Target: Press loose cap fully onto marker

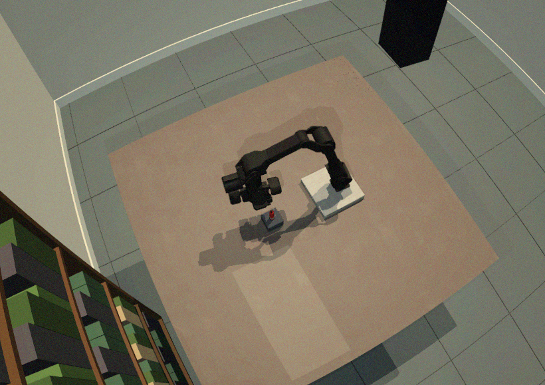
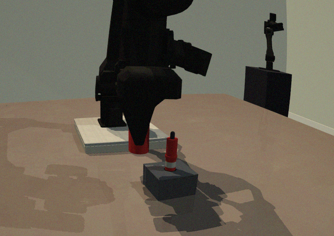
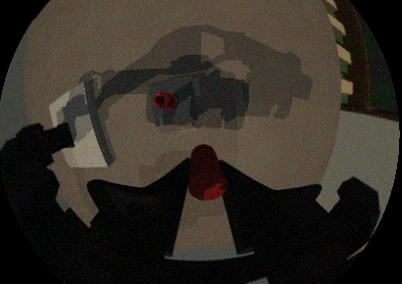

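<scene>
The red cylindrical marker with a black rounded tip and a pale band [image 1: 271,215] [image 2: 171,149] [image 3: 166,100] stands upright and uncapped in the dark grey rectangular holder block [image 1: 272,222] [image 2: 176,186] [image 3: 172,117] on the bench, while the red cylindrical cap [image 2: 139,148] [image 3: 206,173] is gripped upright between the fingers, apart from the marker.
</scene>
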Motion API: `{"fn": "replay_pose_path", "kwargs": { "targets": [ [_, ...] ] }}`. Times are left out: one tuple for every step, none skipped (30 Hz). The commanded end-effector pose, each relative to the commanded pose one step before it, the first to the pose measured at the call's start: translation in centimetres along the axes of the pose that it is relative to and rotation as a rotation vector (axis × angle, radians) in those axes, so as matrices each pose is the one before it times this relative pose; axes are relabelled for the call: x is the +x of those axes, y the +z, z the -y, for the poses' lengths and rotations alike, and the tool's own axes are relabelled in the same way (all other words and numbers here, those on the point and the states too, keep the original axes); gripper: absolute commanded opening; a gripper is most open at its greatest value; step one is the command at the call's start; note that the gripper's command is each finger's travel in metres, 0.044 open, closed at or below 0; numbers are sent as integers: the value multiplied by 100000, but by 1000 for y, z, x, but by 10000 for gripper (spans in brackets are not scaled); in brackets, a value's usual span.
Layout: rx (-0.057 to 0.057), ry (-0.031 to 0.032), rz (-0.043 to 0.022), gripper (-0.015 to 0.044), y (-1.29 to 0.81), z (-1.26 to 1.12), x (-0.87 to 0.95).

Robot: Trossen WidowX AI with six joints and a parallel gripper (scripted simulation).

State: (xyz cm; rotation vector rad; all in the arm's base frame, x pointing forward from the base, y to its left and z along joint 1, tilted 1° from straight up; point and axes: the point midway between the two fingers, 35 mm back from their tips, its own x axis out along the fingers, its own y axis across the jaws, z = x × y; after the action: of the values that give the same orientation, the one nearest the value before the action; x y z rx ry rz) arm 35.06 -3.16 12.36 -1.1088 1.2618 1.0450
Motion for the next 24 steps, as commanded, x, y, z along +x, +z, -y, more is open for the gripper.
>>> {"fn": "replay_pose_path", "kwargs": {
  "targets": [
    [479, 570, 242, 0, 1267, -1020, -665],
    [1, 18, 28, 0, 342, -239, -184],
    [1, 18, 27, 0, 337, -243, -182],
    [1, 18, 27, 0, 332, -248, -180],
    [1, 18, 27, 0, 327, -252, -179],
    [1, 18, 26, 0, 322, -256, -177],
    [1, 19, 26, 0, 317, -260, -176],
    [1, 19, 25, 0, 312, -264, -174],
    [1, 19, 25, 0, 306, -268, -173],
    [0, 19, 24, 0, 301, -272, -171],
    [0, 19, 24, 0, 295, -276, -169],
    [0, 19, 23, 0, 290, -279, -168],
    [0, 20, 23, 0, 284, -283, -166],
    [0, 16, 19, 0, 232, -238, -137],
    [0, 10, 11, 0, 137, -144, -82],
    [0, 3, 4, 0, 45, -48, -27],
    [0, 0, 0, 0, 0, 0, 0],
    [0, 0, 0, 0, 0, 0, 20],
    [0, 0, 0, 0, -1, -1, 61],
    [0, 0, 0, 0, -3, -3, 102],
    [0, 0, 0, 0, -3, -4, 133],
    [0, 0, 0, 0, -4, -5, 133],
    [0, 0, 0, 0, -3, -4, 102],
    [0, 0, 0, 0, -2, -3, 61]
  ]
}}
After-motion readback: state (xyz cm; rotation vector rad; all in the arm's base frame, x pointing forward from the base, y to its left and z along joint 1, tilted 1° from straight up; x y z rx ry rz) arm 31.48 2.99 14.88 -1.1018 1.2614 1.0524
